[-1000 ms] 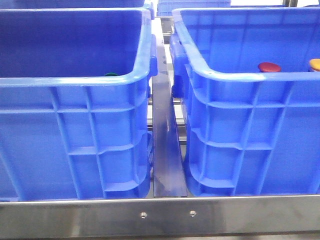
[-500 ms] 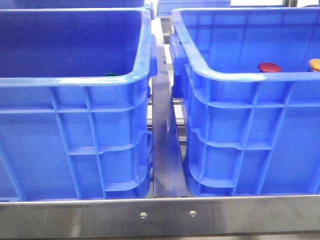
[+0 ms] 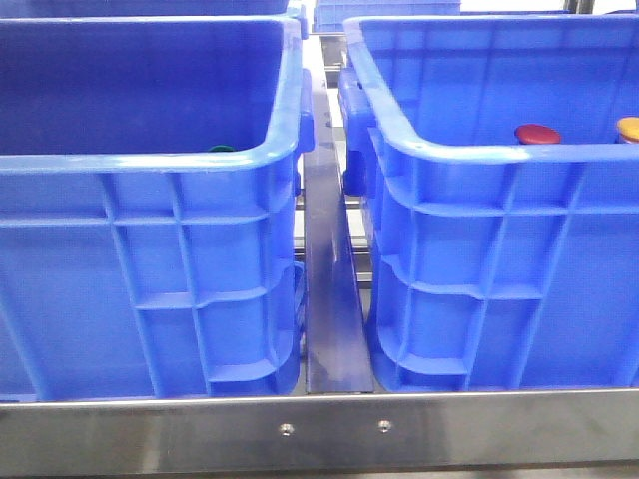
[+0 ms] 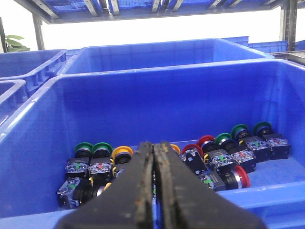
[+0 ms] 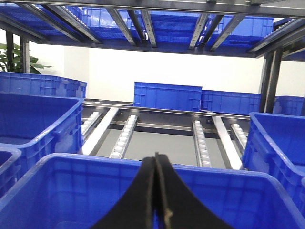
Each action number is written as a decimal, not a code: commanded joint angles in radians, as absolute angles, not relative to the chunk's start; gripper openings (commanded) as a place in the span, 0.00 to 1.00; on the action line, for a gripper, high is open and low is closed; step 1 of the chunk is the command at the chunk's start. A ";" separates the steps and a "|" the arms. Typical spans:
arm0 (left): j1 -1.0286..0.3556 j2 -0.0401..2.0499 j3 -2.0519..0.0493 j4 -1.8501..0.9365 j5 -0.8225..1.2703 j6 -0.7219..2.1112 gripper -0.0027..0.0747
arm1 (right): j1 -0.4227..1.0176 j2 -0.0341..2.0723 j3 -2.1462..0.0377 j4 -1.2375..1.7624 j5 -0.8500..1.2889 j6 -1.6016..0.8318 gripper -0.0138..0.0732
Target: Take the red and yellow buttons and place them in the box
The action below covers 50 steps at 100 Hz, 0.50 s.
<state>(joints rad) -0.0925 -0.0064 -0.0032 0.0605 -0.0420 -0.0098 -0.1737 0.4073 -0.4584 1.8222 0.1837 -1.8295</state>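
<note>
Two blue boxes stand side by side in the front view, one on the left (image 3: 150,165) and one on the right (image 3: 479,150). A red button cap (image 3: 537,134) and a yellow one (image 3: 629,128) peek over the right box's near rim. No gripper shows in this view. In the left wrist view my left gripper (image 4: 153,144) is shut and empty, above the near rim of a box (image 4: 143,100) holding several buttons: a yellow one (image 4: 122,152), red ones (image 4: 192,149) (image 4: 240,175). My right gripper (image 5: 156,156) is shut and empty over another blue box (image 5: 71,191).
A green cap (image 3: 222,149) shows just over the left box's rim, and green-capped buttons (image 4: 93,148) lie among the others. A steel divider (image 3: 334,299) runs between the boxes, with a steel rail (image 3: 329,429) in front. More blue crates (image 5: 167,97) and roller tracks (image 5: 200,143) lie behind.
</note>
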 commanded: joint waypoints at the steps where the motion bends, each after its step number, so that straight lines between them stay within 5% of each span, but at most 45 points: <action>1: -0.090 -0.035 0.019 0.051 -0.117 -0.012 0.01 | -0.177 0.413 -0.486 1.897 0.194 -1.828 0.08; 23: -0.090 -0.035 0.019 0.051 -0.117 -0.012 0.01 | -0.147 0.412 -0.486 1.708 0.223 -1.708 0.08; 50: -0.090 -0.035 0.019 0.051 -0.117 -0.012 0.01 | -0.147 0.411 -0.486 1.136 0.235 -1.086 0.08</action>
